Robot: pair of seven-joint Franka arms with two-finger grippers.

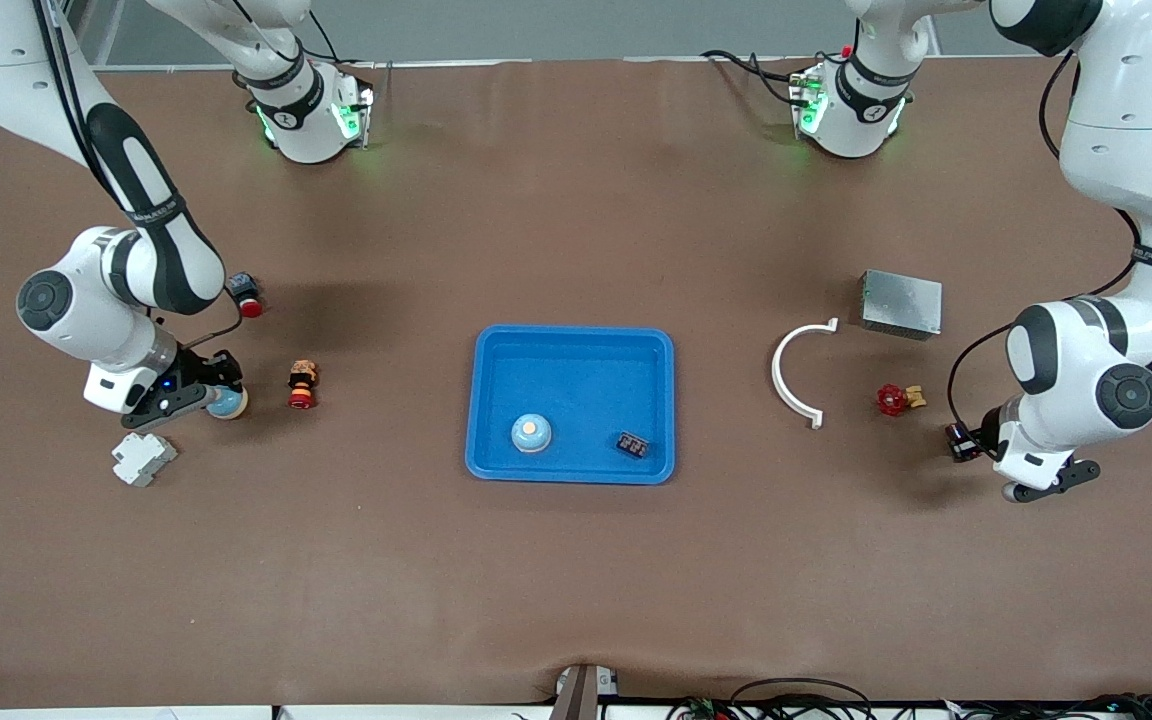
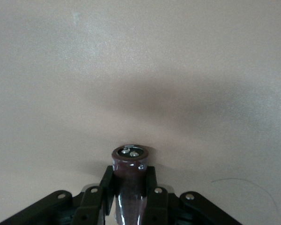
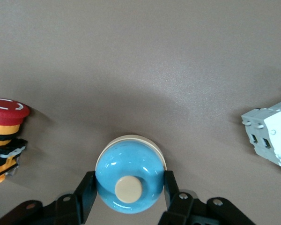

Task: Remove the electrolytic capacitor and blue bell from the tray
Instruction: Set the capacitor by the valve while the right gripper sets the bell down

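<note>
- Left wrist view shows the left gripper (image 2: 129,197) squeezing a dark capacitor (image 2: 129,180) just above the table (image 2: 140,70).
- Right gripper (image 3: 129,192) squeezes a blue bell (image 3: 129,174), beside the red button (image 3: 7,126).

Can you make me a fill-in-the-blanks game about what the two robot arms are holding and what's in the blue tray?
1. The right gripper is shut on a blue ____.
2. The left gripper is shut on a dark, round ____.
3. A second bell and a small black part already sit in the blue ____.
4. The white curved piece lies on the table between the tray and the red ____.

Missing words: bell; capacitor; tray; valve
</note>
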